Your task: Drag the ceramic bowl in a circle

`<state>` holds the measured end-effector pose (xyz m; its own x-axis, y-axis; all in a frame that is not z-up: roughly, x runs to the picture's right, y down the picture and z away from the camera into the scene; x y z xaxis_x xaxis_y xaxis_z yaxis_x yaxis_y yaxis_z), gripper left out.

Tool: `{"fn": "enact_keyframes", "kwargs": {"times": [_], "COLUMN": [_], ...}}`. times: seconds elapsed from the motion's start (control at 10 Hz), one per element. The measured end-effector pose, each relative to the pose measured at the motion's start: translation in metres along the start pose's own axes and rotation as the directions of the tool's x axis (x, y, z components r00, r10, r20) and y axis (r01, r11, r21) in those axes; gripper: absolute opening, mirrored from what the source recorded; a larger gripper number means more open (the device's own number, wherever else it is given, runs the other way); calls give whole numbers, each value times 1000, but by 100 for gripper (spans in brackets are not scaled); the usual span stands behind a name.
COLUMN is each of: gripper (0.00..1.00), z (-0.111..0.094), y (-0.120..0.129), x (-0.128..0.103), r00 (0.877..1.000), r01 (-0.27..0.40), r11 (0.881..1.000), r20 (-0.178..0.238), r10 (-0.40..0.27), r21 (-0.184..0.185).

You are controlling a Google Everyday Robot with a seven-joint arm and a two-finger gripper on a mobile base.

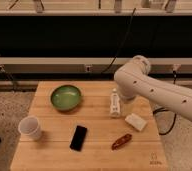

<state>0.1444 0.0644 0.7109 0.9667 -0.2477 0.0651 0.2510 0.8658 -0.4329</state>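
A wooden table (49,155) filled the lower part of the camera view, with a speckled floor on both sides and a dark wall with a pale rail behind it.

The robot's white arm (156,94) reached in from the right edge and over the back right part of the table, its rounded bend highest near the middle of the view. The gripper (126,100) sat at the low end of that arm, largely hidden under the white shell, just right of a white tube and well apart from the bowl. Whether its jaws stood apart or together could not be told.

The green bowl (66,96) stood upright on the back left part of the table, glossy, with a darker rim. Nothing touched it.

A white cup (30,128) stood upright near the front left edge, well apart from the bowl.

A black phone (79,137) lay flat towards the front, between the cup and the things on the right.

The white tube (115,102) lay right of the bowl, pointing front to back.

A small white block (136,121) lay just beyond the tube's near end, to the right, under the arm.

A small reddish-brown thing (121,141) lay at a slant in front of the block, near the phone; what it was could not be told.
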Motion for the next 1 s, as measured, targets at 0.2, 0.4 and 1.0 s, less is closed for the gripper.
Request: {"fn": "enact_keyframes", "kwargs": {"times": [0.2,0.4,1.0], "gripper": [80,80,80], "z": [0,1,5], "y": [-13,-20,-42], "x": [-22,-33,-70], "r00": [998,995,977], "r01": [57,103,213], "r11": [998,994,976], "r20": [-1,-5,-9], "r10": [-57,-103,-212], "r21": [15,26,51]}}
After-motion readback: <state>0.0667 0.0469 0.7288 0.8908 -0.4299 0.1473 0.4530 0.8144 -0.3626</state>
